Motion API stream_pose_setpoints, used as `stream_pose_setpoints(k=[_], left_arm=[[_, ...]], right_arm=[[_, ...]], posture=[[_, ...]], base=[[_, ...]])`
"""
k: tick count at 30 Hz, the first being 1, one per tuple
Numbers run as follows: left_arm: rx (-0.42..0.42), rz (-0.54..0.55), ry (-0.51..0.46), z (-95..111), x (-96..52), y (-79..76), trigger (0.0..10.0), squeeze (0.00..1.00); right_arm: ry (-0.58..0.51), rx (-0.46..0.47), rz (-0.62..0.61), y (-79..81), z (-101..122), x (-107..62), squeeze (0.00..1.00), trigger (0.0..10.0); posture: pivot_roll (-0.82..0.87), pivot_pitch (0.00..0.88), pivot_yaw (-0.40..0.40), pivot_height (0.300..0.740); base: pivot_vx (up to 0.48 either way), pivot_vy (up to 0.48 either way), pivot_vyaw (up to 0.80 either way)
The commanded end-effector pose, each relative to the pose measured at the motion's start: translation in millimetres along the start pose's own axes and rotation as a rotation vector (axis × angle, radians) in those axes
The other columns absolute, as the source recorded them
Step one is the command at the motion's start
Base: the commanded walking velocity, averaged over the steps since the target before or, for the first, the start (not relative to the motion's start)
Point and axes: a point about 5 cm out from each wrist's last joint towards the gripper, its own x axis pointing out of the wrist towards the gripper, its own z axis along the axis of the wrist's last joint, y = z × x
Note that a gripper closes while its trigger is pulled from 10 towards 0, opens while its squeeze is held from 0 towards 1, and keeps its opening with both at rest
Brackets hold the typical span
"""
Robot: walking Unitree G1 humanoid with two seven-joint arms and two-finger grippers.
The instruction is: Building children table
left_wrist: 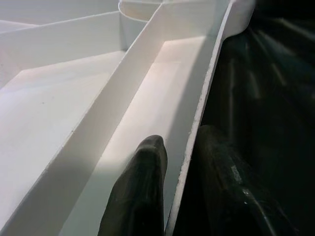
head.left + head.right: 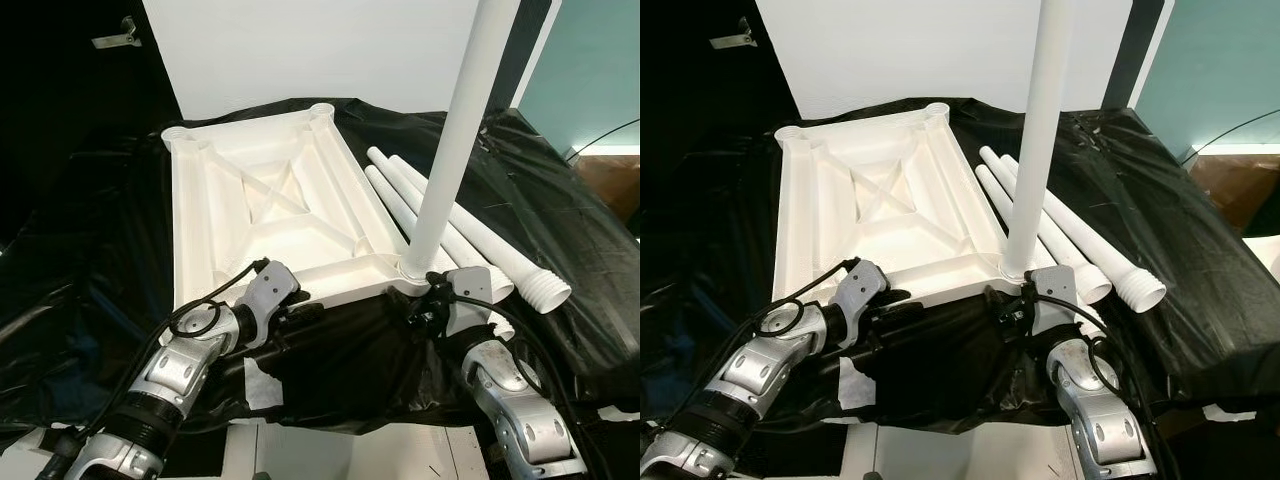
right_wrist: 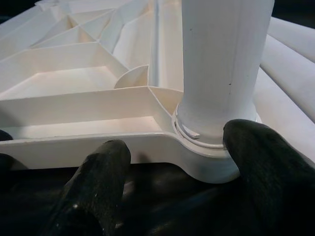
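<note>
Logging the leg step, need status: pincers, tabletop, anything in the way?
Left pincer clamped on tabletop near rim. Right pincer open at the corner socket, below the upright leg. Three spare legs lie beside, not blocking.

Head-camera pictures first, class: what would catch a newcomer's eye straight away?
A tall white leg stands upright in the near right corner socket of the upturned white tabletop on black sheeting. Three loose legs lie beside it. The left gripper pinches the tabletop's near rim; the right gripper sits at the socket.
</note>
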Motion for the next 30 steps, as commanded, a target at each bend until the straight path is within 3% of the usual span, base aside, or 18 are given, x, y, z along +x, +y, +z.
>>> stream_pose_setpoints(k=[1, 4, 5, 6, 15, 16, 17, 19, 23, 26, 27, 28, 30], left_arm=[[-0.026, -0.283, -0.036, -0.4, 17.8, -31.7, 10.0, 0.00], [-0.028, -0.253, -0.039, 1.2, 18.4, -26.2, 10.0, 0.04], [-0.045, -0.260, -0.046, 2.1, 15.9, -24.7, 10.0, 0.93], [-0.056, -0.277, -0.050, 3.0, 13.2, -24.0, 10.0, 1.00], [-0.046, -0.282, -0.154, 20.8, 4.9, -20.9, 10.0, 1.00], [-0.040, -0.266, -0.179, 24.7, 2.4, -17.9, 10.0, 0.71], [-0.039, -0.265, -0.204, 28.6, -1.7, -14.5, 10.0, 0.00], [-0.028, -0.260, -0.196, 29.7, -6.5, -9.9, 10.0, 0.00], [0.020, -0.225, -0.071, 18.2, -18.4, 4.7, 10.0, 0.00], [0.020, -0.207, -0.035, 13.4, -21.3, 8.8, 10.0, 0.00], [0.002, -0.164, 0.049, 1.2, -26.8, 16.4, 10.0, 0.00], [0.002, -0.164, 0.049, 1.2, -26.8, 16.4, 10.0, 0.00], [0.009, -0.128, 0.149, -14.0, -30.0, 20.7, 10.0, 0.00]], right_arm=[[0.065, 0.034, 0.069, 12.9, -11.6, 5.0, 0.00, 10.0], [0.064, 0.030, 0.071, 12.5, -10.9, 6.9, 0.00, 10.0], [0.065, 0.023, 0.077, 13.4, -11.1, 7.2, 0.00, 10.0], [0.064, 0.023, 0.081, 14.0, -11.1, 7.5, 0.00, 10.0], [0.078, 0.020, 0.093, 17.3, -15.0, 7.7, 0.00, 10.0], [0.081, 0.019, 0.098, 18.0, -15.6, 7.2, 0.00, 10.0], [0.085, 0.018, 0.101, 18.0, -16.4, 7.0, 0.00, 10.0], [0.088, 0.017, 0.103, 18.0, -17.2, 7.0, 0.00, 10.0], [0.095, 0.015, 0.113, 17.8, -18.0, 7.1, 0.00, 10.0], [0.096, 0.015, 0.116, 17.8, -17.9, 6.9, 0.00, 10.0], [0.100, 0.022, 0.123, 18.9, -18.7, 5.9, 0.00, 10.0], [0.100, 0.022, 0.123, 18.9, -18.7, 5.9, 0.00, 10.0], [0.105, 0.038, 0.136, 22.0, -19.9, 4.2, 0.00, 10.0]], posture=[[-0.08, 0.044, 0.011, 0.740], [-0.09, 0.037, 0.007, 0.740], [-0.09, 0.034, 0.007, 0.740], [-0.09, 0.032, 0.007, 0.740], [-0.08, 0.029, 0.004, 0.740], [-0.08, 0.029, 0.004, 0.740], [-0.08, 0.026, 0.002, 0.740], [-0.07, 0.026, 0.000, 0.740], [-0.07, 0.026, -0.004, 0.740], [-0.07, 0.026, -0.004, 0.740], [-0.06, 0.029, -0.007, 0.740], [-0.06, 0.029, -0.007, 0.740], [-0.06, 0.029, -0.007, 0.740]], base=[[0.000, 0.000, 0.00], [0.000, 0.000, 0.00], [0.000, 0.000, 0.00], [0.000, 0.000, 0.00], [0.000, 0.000, 0.00], [0.000, 0.000, 0.00], [0.000, 0.000, 0.00], [0.000, 0.000, 0.00], [0.000, 0.000, 0.00], [0.000, 0.000, 0.00], [0.000, 0.000, 0.00], [0.000, 0.000, 0.00], [0.000, 0.000, 0.00]])
